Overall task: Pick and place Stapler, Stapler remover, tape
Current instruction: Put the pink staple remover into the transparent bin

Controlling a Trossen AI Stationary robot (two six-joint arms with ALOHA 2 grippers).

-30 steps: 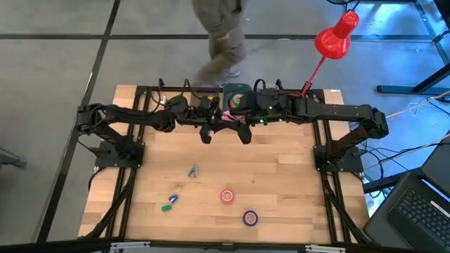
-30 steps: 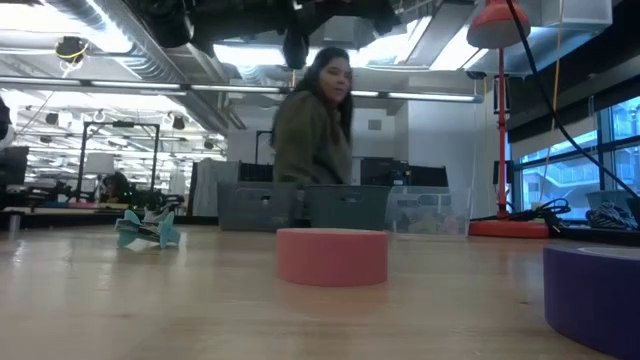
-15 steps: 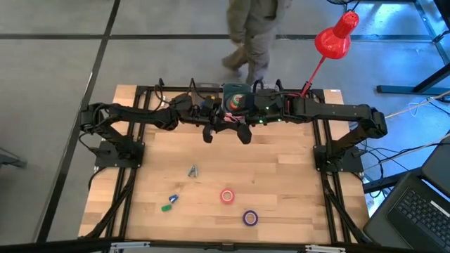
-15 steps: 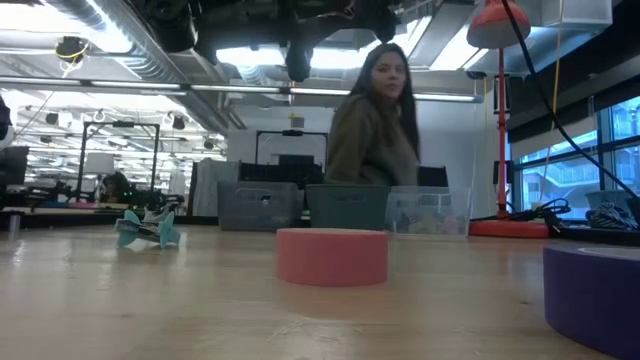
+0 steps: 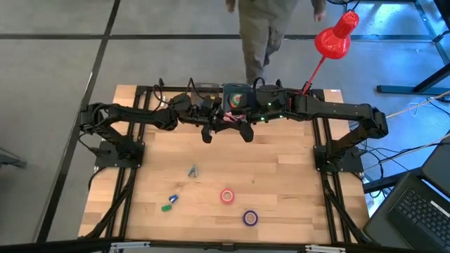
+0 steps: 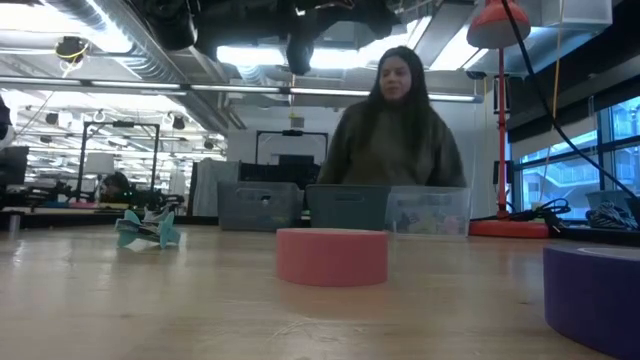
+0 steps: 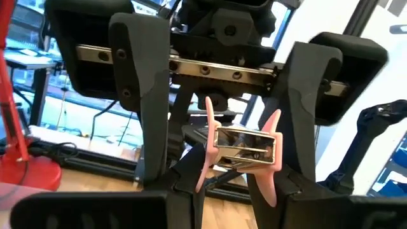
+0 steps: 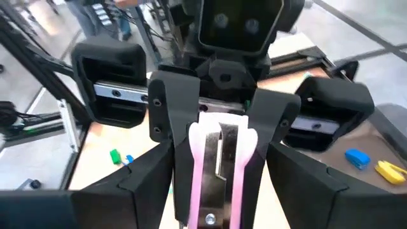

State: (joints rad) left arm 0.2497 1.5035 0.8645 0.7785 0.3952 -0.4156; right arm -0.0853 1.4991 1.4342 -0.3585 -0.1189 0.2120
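A pink stapler remover (image 5: 229, 118) with a metal middle hangs high over the table's far middle, between my two grippers, which face each other. My left gripper (image 5: 218, 124) is shut on it. My right gripper (image 5: 240, 122) is open, with a finger on either side of the remover (image 7: 241, 149) and a gap showing. On the table lie a red tape roll (image 5: 226, 196), a purple tape roll (image 5: 250, 218), and a teal clawed piece (image 5: 193, 171). I see no stapler that I can name. My left gripper pinches the pink remover (image 8: 219, 152) between its two fingers (image 8: 168, 117), one on each pink side arm (image 8: 198, 159). It comes level from the table's left. The remover is lifted clear, high above the wood.
Small green and blue pieces (image 5: 169, 204) lie near the left front. A dark bin (image 5: 238, 98) stands at the far edge, a red lamp (image 5: 334, 39) at the far right. A person (image 6: 400, 130) stands beyond the far edge. Bare wood (image 5: 281, 169) lies between arms and tape rolls.
Both arms and the remover have stayed in place. The person beyond the far edge has walked toward the table's right.
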